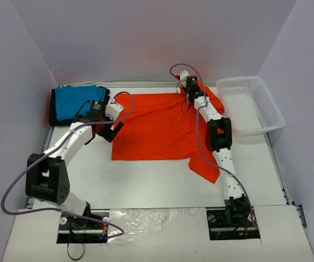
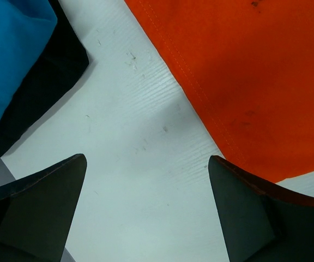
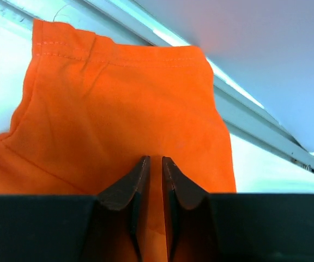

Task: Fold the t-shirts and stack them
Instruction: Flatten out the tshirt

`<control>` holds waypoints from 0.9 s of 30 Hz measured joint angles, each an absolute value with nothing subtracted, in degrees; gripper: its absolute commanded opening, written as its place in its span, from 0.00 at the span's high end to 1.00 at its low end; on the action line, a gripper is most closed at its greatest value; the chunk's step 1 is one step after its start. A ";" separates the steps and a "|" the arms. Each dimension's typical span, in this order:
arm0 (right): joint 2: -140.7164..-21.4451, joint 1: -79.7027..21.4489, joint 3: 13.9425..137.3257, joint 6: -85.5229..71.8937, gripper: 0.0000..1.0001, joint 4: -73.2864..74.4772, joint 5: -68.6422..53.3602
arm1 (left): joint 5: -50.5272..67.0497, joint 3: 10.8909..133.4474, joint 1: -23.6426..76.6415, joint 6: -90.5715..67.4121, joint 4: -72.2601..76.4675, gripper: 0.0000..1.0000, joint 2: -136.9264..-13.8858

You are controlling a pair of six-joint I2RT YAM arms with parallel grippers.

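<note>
The orange-red t-shirt (image 1: 157,128) lies spread flat in the middle of the table, one sleeve pointing to the near right. My right gripper (image 1: 187,101) is at its far right sleeve; in the right wrist view the gripper (image 3: 155,159) is just opening over the orange cloth (image 3: 119,98). My left gripper (image 1: 110,131) is open and empty at the shirt's left edge, over bare table (image 2: 147,159), with the orange hem (image 2: 244,71) beside its right finger. The folded turquoise t-shirt (image 1: 75,101) lies on the folded black t-shirt (image 1: 53,115) at the back left; both show in the left wrist view (image 2: 10,54), (image 2: 50,82).
A white plastic mesh basket (image 1: 263,109) stands at the back right, beside the right arm. A raised rail (image 3: 255,117) runs along the table's back edge just beyond the far right sleeve. Walls close in the left, back and right sides.
</note>
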State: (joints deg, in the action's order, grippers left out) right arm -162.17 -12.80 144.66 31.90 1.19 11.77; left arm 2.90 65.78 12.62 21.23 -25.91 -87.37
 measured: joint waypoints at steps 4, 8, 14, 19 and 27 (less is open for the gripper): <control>-156.22 -14.13 136.64 31.38 0.73 2.09 12.34 | 3.40 65.65 12.62 21.26 -25.74 0.06 -87.22; -147.11 -16.12 128.88 29.63 0.38 4.16 10.57 | 3.64 63.33 12.60 21.89 -24.75 0.06 -85.08; -127.59 -19.38 116.95 29.41 0.00 3.73 8.97 | 6.98 60.53 12.25 22.50 -24.45 0.06 -78.96; -108.81 -18.39 100.20 28.80 0.13 1.63 4.54 | 9.17 60.29 12.23 23.46 -24.47 0.06 -75.20; -88.14 -8.25 75.31 29.56 0.64 15.38 -4.43 | 7.94 54.50 18.35 29.19 -24.77 0.06 -71.90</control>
